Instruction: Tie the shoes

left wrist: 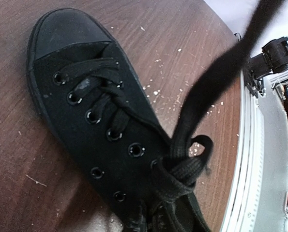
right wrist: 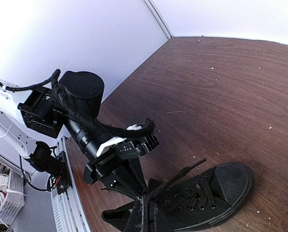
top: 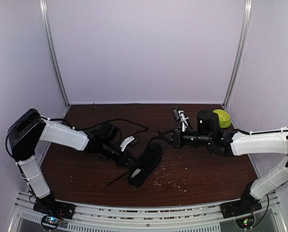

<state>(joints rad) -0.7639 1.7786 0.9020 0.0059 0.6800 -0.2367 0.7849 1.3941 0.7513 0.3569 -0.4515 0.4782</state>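
The black sneaker (top: 148, 164) lies on the brown table, mid-front. It also shows in the left wrist view (left wrist: 85, 111), toe at upper left, and in the right wrist view (right wrist: 216, 193). A loose knot (left wrist: 182, 169) sits at the top eyelets. One lace (left wrist: 216, 72) rises taut from the knot to the upper right. My left gripper (top: 134, 164) is at the shoe's tongue, its fingers closed together by the knot (left wrist: 156, 224) (right wrist: 146, 191). My right gripper (top: 169, 139) is up and right of the shoe, shut on a lace (right wrist: 182, 176) well above the table.
A green bowl (top: 223, 117) stands at the back right behind the right arm. A free lace end (top: 112, 181) trails on the table. Pale crumbs (top: 168, 181) are scattered in front. A metal rail (top: 144, 215) runs along the near edge.
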